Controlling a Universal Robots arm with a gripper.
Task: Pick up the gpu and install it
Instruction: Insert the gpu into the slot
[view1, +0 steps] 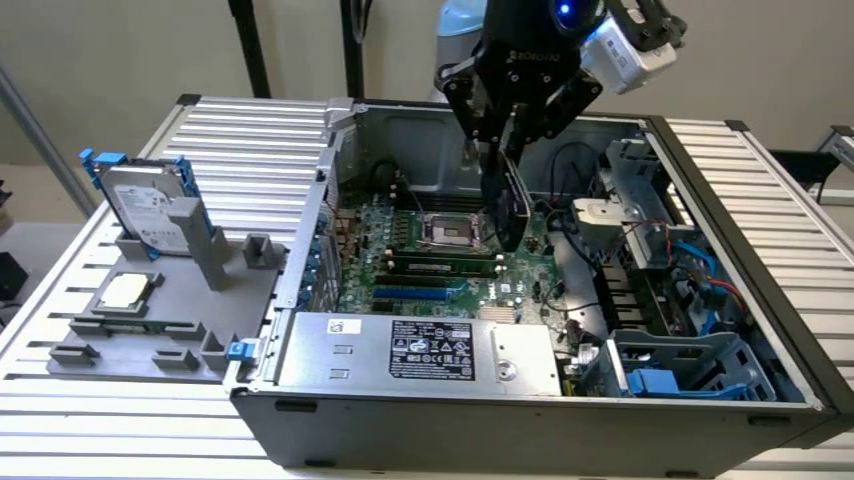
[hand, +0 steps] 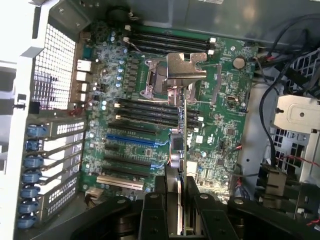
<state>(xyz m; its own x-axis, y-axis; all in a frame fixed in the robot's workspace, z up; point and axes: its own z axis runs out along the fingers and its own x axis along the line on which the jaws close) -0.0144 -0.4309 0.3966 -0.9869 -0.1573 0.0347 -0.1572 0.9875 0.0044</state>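
My gripper (view1: 513, 135) hangs over the middle of the open computer case (view1: 307, 230) and is shut on the gpu (view1: 507, 205). The gpu is a thin dark card held on edge, hanging straight down, with its lower end well above the green motherboard (view1: 441, 275). In the wrist view the gpu (hand: 183, 145) runs edge-on away from my gripper (hand: 181, 212), and its silver bracket (hand: 185, 70) covers part of the CPU socket area. The motherboard (hand: 135, 100) lies below it, its blue expansion slot (hand: 131, 140) off to one side of the card. Black fingers (hand: 150, 215) press the card from both sides.
A grey fixture tray (view1: 200, 330) at the exterior view's left holds a silver hard drive with blue rails (view1: 147, 215) and a small square CPU chip (view1: 124, 292). The power supply (view1: 427, 350) fills the case's near side. Cables (view1: 667, 260) and drive cages crowd the exterior view's right.
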